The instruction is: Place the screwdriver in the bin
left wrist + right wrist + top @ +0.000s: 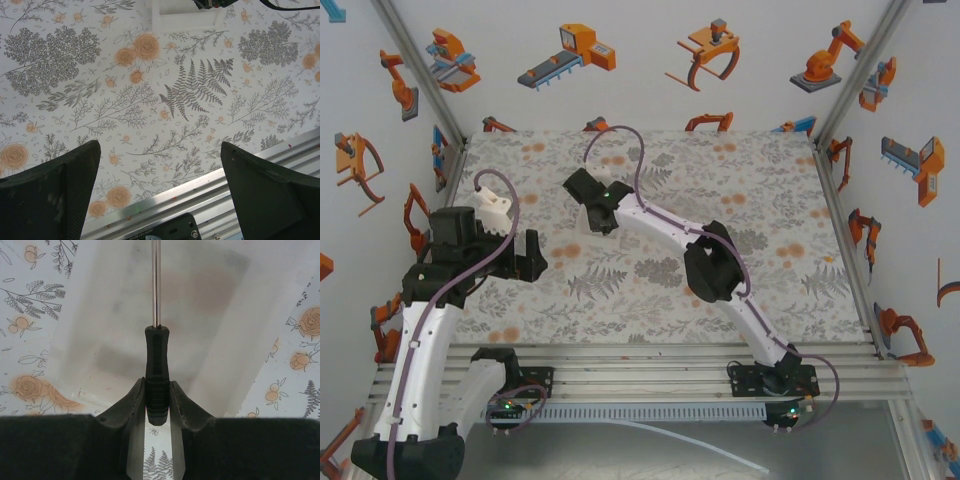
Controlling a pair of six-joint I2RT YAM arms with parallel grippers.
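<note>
The table (pixel 650 290), under a floral-print sheet, carries the translucent white bin (pixel 215 315) left of the surface's centre; aluminium rails (pixel 650 365) line its near edge.

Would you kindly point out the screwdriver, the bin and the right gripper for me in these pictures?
screwdriver (pixel 157 360): right wrist view, on the black handle.
bin (pixel 210 315): right wrist view, on its bare translucent floor.
right gripper (pixel 157 389): right wrist view, midway between its fingertips, shut on the handle.

Right arm extends from its near-right base toward the far centre-left. Right hand (pixel 588 200) is positioned over the white bin (pixel 592 226), largely covering it. Left hand (pixel 535 255) hangs above the floral table (pixel 770 200) at left, apart from the bin.
</note>
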